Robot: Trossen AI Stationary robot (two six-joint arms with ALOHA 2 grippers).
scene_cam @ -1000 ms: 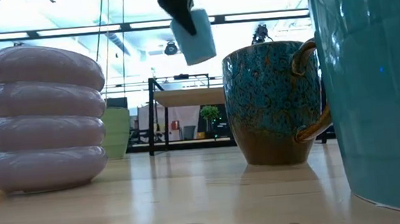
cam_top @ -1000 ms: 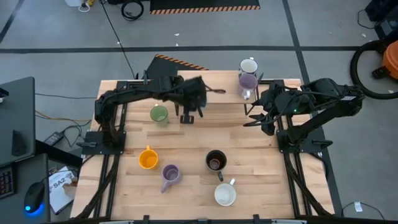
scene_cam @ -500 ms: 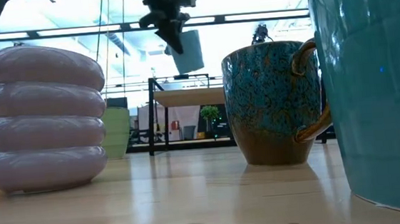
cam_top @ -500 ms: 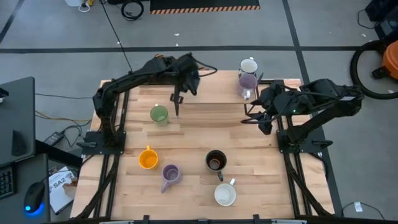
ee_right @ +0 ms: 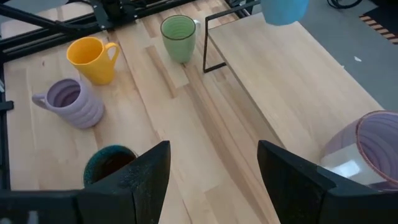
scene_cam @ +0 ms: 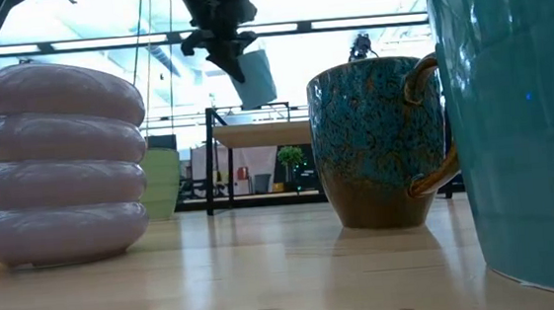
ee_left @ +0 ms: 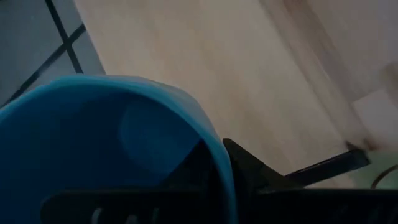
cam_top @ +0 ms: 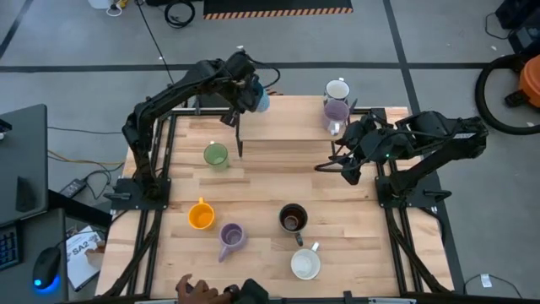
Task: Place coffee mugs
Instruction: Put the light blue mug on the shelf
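Note:
My left gripper (cam_top: 246,91) is over the table's far edge, shut on a blue mug (cam_top: 258,100) that hangs in the air (scene_cam: 254,75). My right gripper (ee_right: 214,180) stands open above the table's right middle (cam_top: 337,165), holding nothing. A green mug (cam_top: 215,155), an orange mug (cam_top: 201,216), a ribbed lilac mug (cam_top: 229,239), a dark mug (cam_top: 293,218) and a white mug (cam_top: 305,263) stand upright on the table. A white mug (cam_top: 337,88) and a lilac mug (cam_top: 336,110) stand on a raised wooden shelf (cam_top: 295,118). My left gripper holds the blue mug by its rim and wall (ee_left: 219,163), one finger inside (ee_left: 198,169) and one outside (ee_left: 252,171). The fingers come from above, slanting down. The mug hangs tilted below them, lifted clear of table and shelf.
The shelf stands on thin black legs (cam_top: 240,135) along the far half of the table; its middle is bare (ee_right: 292,81). A person's hand (cam_top: 196,289) shows at the near edge. Bare wood lies between the green mug and my right gripper.
My left gripper has swung from over the shelf's left end toward the table's far edge and slightly left, rolling as it went, and has kept hold of the blue mug, which has tipped. A person's hand has come in at the near edge.

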